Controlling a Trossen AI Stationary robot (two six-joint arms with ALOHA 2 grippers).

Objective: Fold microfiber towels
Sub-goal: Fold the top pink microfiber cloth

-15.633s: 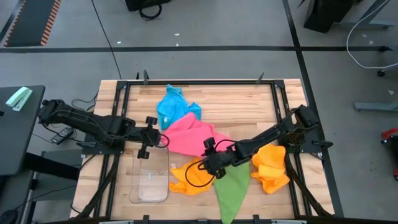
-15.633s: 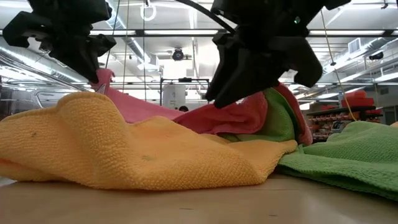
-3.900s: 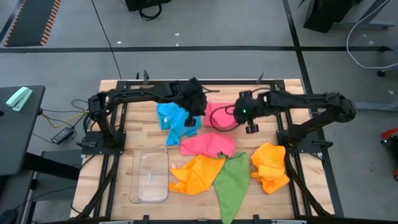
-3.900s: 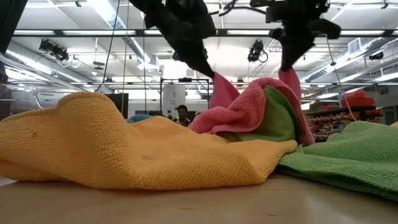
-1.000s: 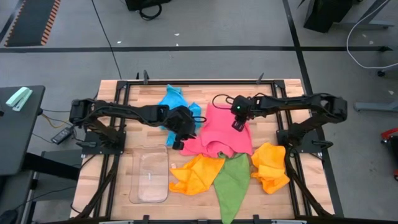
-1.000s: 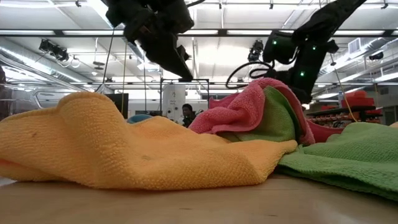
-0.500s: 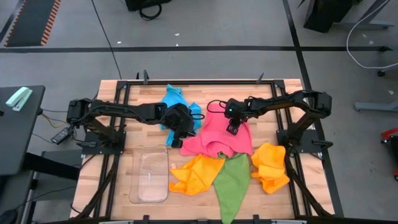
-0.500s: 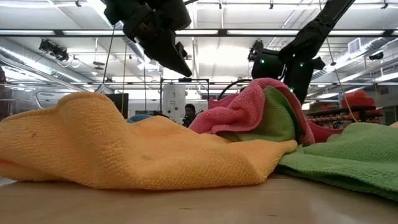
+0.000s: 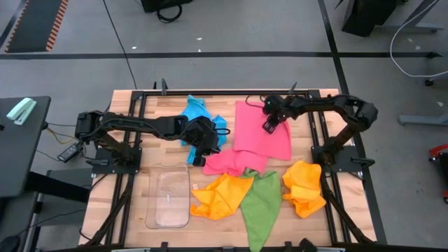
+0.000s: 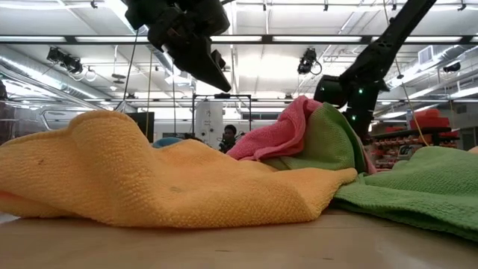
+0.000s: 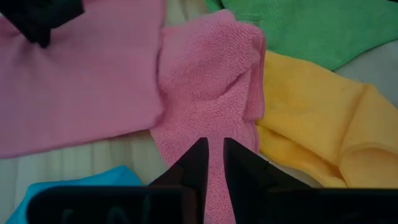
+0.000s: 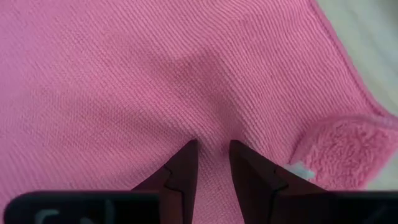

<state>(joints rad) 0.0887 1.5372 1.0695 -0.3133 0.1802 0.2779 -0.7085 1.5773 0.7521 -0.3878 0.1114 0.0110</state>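
The right end effector (image 9: 269,127) is low over the middle of the pink towel (image 9: 261,133) and has pulled it back across the counter (image 9: 301,105), so this half now lies flat. The left end effector (image 9: 199,159) stays closed above the bunched near corner. I judge the towel is nearly spread for folding.

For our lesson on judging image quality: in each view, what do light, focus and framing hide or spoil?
Low view: ceiling lights glare behind, so the left gripper is a dark silhouette; the orange towel fills the foreground. Left wrist view: the blue towel near the lens looks soft. High view: even light, weak shadows on the table.
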